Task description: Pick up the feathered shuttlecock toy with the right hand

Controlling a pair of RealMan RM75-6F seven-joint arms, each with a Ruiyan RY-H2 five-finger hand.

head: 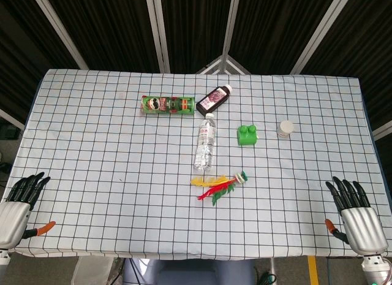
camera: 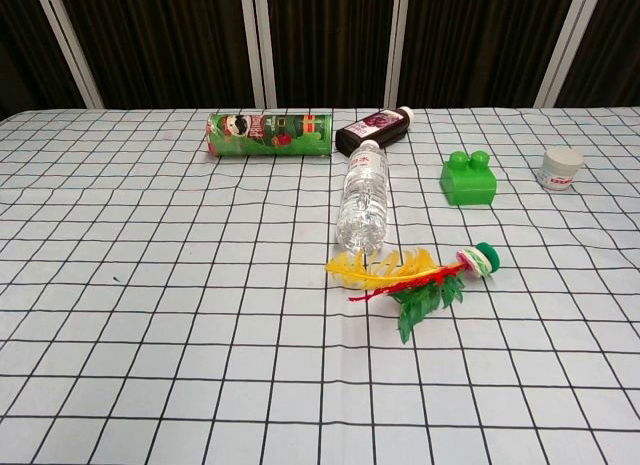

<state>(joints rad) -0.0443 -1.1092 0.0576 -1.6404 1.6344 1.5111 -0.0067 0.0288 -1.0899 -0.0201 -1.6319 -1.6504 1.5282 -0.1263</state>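
The feathered shuttlecock toy lies flat near the middle of the checked table, with yellow, red and green feathers and a green-capped base pointing right. My right hand rests at the table's near right corner, fingers spread and holding nothing, well to the right of the toy. At the near left corner my left hand lies open too. The chest view shows neither hand.
A clear water bottle lies just behind the toy. Further back are a green chip can and a dark bottle. A green block and a small white jar sit to the right.
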